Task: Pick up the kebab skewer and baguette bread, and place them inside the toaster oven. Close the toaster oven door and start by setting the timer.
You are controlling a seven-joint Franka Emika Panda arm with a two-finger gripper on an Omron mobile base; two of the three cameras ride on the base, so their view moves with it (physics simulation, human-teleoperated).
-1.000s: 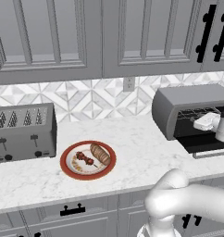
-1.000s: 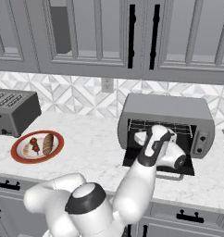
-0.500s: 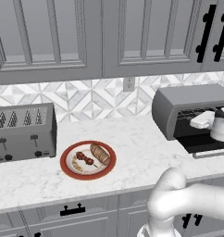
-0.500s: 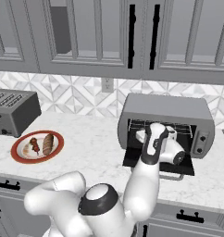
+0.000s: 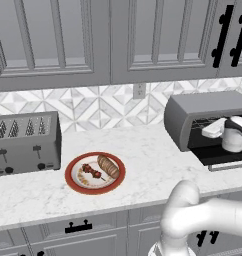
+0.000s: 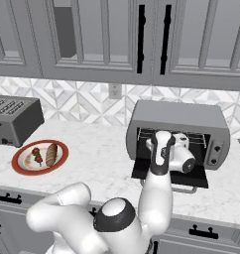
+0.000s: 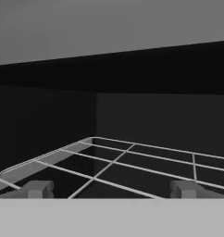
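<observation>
Kitchen desk (image 5: 148, 165) with the red plate (image 5: 73, 182) at left and the toaster oven (image 6: 179, 119) at right, its door (image 6: 142, 171) dropped open. The claw (image 7: 111, 189) hangs at the oven mouth over the wire rack (image 7: 132, 164), its 2 tips spread wide and holding nothing. The kebab skewer (image 5: 92, 172) and the baguette bread (image 5: 108, 166) lie side by side on the plate, well apart from the claw. Judged from their look, the skewer is light and thin, likely to roll or tip if pinched at one end; a grip across the meat chunks near mid-length seems safest. The baguette appears light with a firm crust, best taken across its short width at the middle, with moderate squeeze.
</observation>
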